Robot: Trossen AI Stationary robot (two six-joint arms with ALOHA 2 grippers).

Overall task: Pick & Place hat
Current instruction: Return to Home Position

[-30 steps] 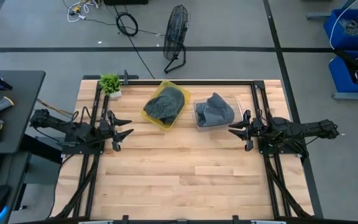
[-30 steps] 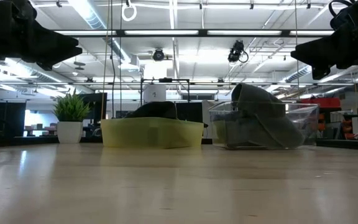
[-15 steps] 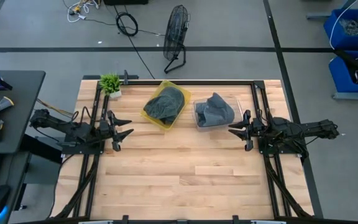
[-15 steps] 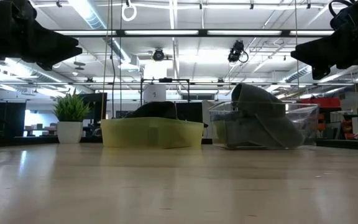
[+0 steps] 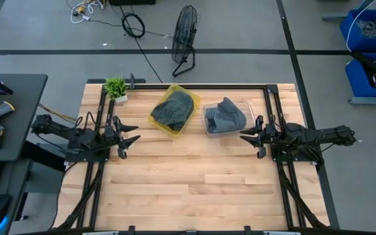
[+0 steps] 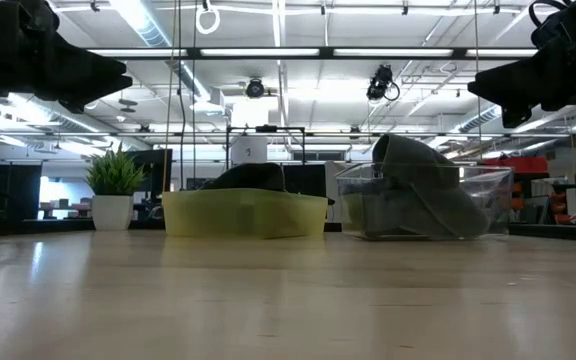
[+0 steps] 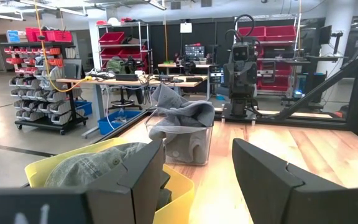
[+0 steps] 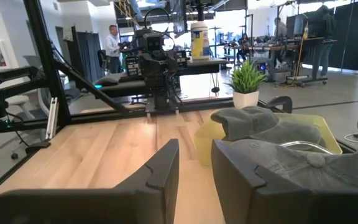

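Smooth wood table (image 5: 194, 186), yellow plastic bin (image 5: 154, 121), clear plastic bin (image 5: 207, 128), matt cloth caps (image 5: 173, 108)

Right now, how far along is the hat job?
Nearly done. A gray cap lies in the yellow plastic bin, bluish gray caps in the transparent bin; no hat shows on the wooden table. Left pincer and right pincer hang open, empty, at the sides. Nothing left to sort.
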